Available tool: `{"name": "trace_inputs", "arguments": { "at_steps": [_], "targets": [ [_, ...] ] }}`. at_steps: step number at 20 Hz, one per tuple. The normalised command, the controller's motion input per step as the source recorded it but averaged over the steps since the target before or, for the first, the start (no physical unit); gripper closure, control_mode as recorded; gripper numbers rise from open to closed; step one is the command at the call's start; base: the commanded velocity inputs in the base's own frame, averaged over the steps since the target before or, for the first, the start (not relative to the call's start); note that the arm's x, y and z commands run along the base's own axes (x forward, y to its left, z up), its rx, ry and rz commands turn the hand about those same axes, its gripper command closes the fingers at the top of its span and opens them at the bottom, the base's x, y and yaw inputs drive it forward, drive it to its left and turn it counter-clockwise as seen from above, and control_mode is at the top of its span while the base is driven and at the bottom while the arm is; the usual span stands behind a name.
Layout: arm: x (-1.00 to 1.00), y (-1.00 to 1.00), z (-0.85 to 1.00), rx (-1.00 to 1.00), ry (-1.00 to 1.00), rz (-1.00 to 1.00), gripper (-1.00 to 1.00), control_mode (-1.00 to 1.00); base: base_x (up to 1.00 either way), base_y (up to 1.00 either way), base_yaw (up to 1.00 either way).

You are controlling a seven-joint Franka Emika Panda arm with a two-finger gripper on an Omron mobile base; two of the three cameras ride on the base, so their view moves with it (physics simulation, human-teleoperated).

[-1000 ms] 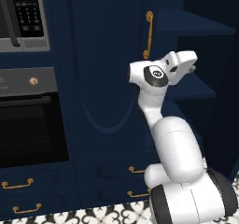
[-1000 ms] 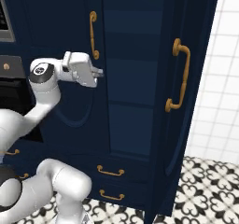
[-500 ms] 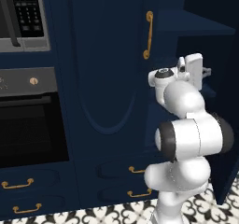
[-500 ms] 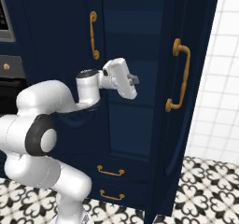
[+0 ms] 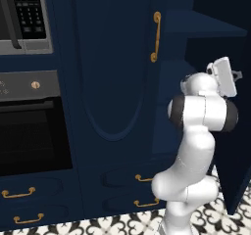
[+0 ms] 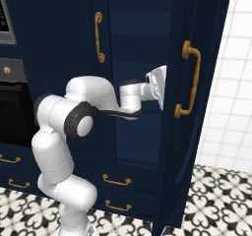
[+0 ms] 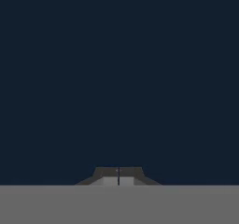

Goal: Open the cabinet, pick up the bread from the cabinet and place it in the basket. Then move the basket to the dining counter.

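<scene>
Patterned black-and-white tile floor (image 6: pixel 216 200) carrying the tall navy cabinet (image 5: pixel 117 82); inside its open right half, a bare navy shelf (image 5: pixel 206 28).

White arm with dark joints, rising from the base in a stacked S-curve: lower link upright, elbow folded, forearm reaching forward at about shoulder height. Right base view: the forearm runs level toward the right, and the wrist carries the hand edge-on. Left base view: the hand sits above the elbow joint, tilted slightly upward. Gripper (image 7: pixel 118 176): the jaws are pressed together, tips meeting along a thin seam; nothing appears to lie between them, though the tips are small here.
</scene>
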Motion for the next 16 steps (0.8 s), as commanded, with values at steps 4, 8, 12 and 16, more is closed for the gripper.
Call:
{"name": "trace_inputs", "arguments": {
  "at_steps": [4,8,12,16],
  "targets": [
    [0.0,-1.0,0.0,0.18,0.27,-0.34,1.0,-1.0,0.0,0.0,0.0],
    [0.0,-1.0,0.04,0.52,0.26,-0.19,1.0,-1.0,0.0,0.0,0.0],
    [-0.16,-0.78,0.13,0.59,0.16,-0.13,1.0,-1.0,0.0,0.0,0.0],
    [-1.0,0.73,0.01,0.39,-0.29,-0.05,1.0,-1.0,0.0,0.0,0.0]
  ]
}}
